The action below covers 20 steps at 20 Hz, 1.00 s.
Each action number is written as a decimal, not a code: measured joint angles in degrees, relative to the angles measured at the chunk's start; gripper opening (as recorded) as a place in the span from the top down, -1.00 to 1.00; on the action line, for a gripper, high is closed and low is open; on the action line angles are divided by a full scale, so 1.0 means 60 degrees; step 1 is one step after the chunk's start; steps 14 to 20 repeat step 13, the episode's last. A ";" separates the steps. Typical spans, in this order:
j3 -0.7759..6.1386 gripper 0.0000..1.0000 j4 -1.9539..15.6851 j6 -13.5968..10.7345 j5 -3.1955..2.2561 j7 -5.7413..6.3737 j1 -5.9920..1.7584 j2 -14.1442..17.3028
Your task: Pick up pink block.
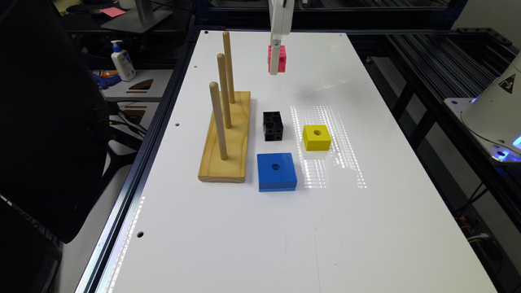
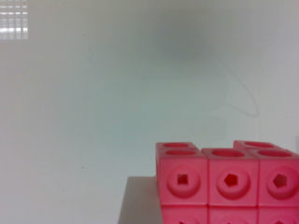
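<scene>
Pink block seen at gripper, apparently raised clear of white table; block is held, fingers not made out in wrist view. Risk judged: slip or drop if hold is off-centre. Black cube sits well below gripper, toward camera. Block's lower part cut off at wrist-view edge; contact points hidden.

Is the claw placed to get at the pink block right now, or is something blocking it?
Probably yes. In the exterior view the claw hangs right at the pink block, overlapping it, well beyond the black cube and the peg board. Nothing stands between them. It has closed on the block.
</scene>
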 joint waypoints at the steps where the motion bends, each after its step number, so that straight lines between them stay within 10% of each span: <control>1: 0.0001 1.00 -0.0002 -0.0146 0.0000 0.0003 0.0000 -0.0148; 20: 0.0007 1.00 0.0086 -0.1187 0.0000 0.0018 0.0000 -0.1186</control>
